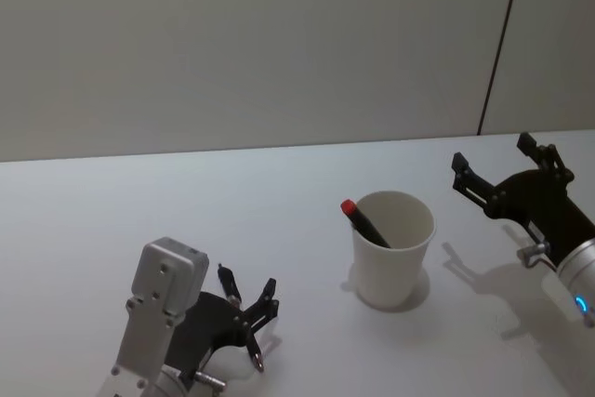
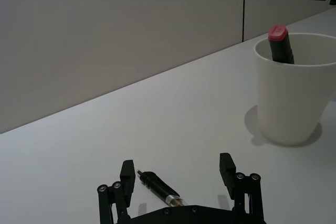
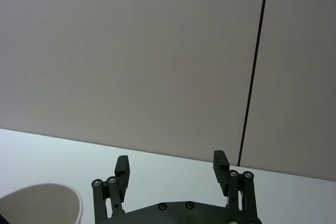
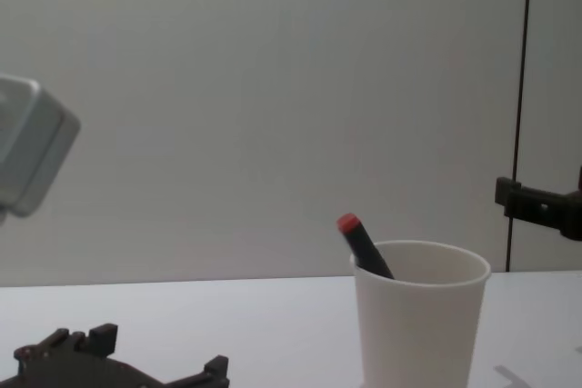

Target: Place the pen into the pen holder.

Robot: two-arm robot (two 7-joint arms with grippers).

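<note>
Pen holder point(image 1: 389, 271): one plain white paper cup, tapered towards its base, with a rolled rim. It stood upright on the white bench point(image 1: 232, 192), mouth open upward, casting a soft shadow round its foot.

Pens point(image 1: 365, 224): two. One, black with a silvery part, lay on the bench by the left gripper. The other had a dark barrel and a red end. It stood inside the cup, tilted, leaning against the rim on the robot's left side. Its red end projected above the rim; its lower end was hidden within the cup.
</note>
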